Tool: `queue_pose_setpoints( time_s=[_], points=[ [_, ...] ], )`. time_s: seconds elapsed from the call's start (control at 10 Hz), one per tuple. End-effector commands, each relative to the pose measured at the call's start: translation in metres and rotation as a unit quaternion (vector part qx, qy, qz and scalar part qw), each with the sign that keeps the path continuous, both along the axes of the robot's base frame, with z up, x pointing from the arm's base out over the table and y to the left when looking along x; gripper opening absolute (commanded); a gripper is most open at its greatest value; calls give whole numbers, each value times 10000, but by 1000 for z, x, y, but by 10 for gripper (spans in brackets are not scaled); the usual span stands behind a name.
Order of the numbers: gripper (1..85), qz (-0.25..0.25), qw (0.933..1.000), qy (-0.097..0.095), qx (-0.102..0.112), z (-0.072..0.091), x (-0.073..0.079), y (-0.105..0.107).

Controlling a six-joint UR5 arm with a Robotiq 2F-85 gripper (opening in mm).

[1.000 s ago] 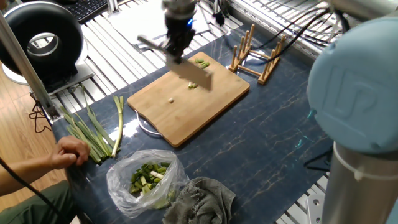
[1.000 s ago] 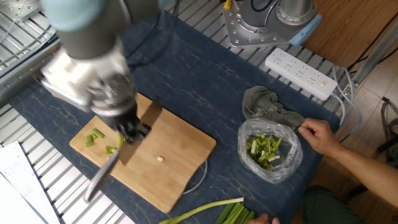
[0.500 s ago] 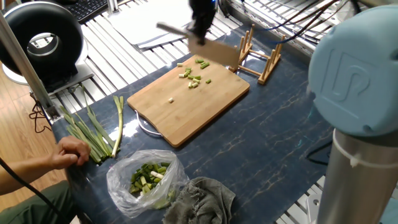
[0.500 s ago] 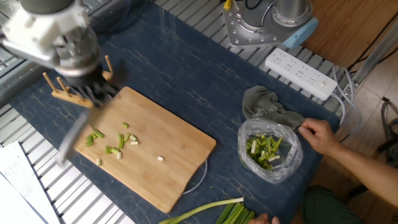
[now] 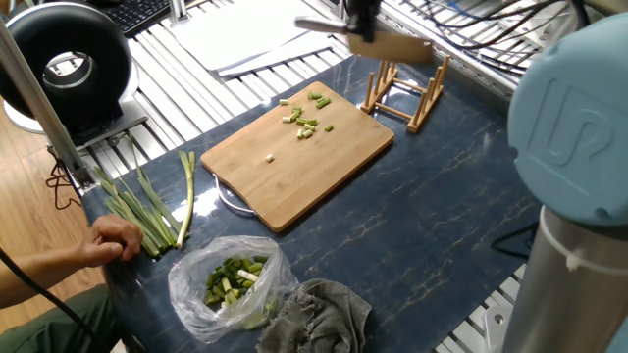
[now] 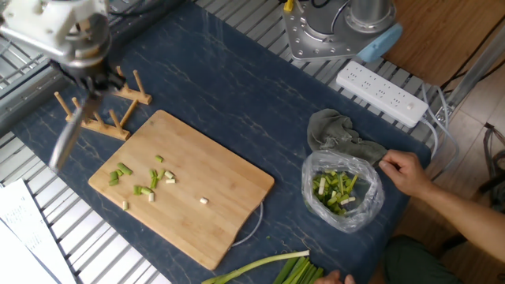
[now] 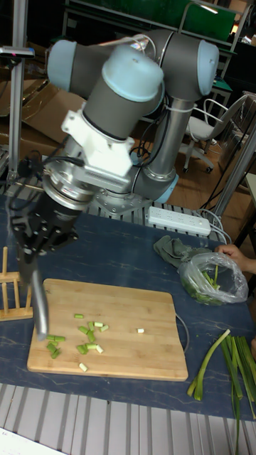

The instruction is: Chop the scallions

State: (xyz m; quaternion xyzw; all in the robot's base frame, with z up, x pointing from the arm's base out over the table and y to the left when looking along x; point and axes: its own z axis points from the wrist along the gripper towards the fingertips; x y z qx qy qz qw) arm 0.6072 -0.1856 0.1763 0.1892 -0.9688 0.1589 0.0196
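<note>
Scallions (image 6: 142, 180) are lying chopped on the cutting board (image 6: 221, 207) while our gripper (image 7: 32, 245) is clutching the knife (image 6: 67, 140) over the rack (image 6: 99, 110).

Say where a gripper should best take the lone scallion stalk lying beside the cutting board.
Probably mid-stalk, from straight above. The scallion stalk lies flat on the table, apart from the bundle and the cutting board, so fingers could straddle its thin width. The person's hand rests near its lower end.
</note>
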Motion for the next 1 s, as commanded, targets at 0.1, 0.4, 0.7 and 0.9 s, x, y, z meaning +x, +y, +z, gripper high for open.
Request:
queue_pose_setpoints(
  time_s=[0.1, 0.4, 0.7, 0.9],
  points=[
    [17, -63, 9990, 36, 432, -21, -26, -13],
    [17, -192, 9972, 83, 724, -32, -36, -7],
    [17, -182, 9953, -13, 948, -46, -32, -4],
    [17, -153, 9936, -106, 1110, -59, -28, -2]
  ],
)
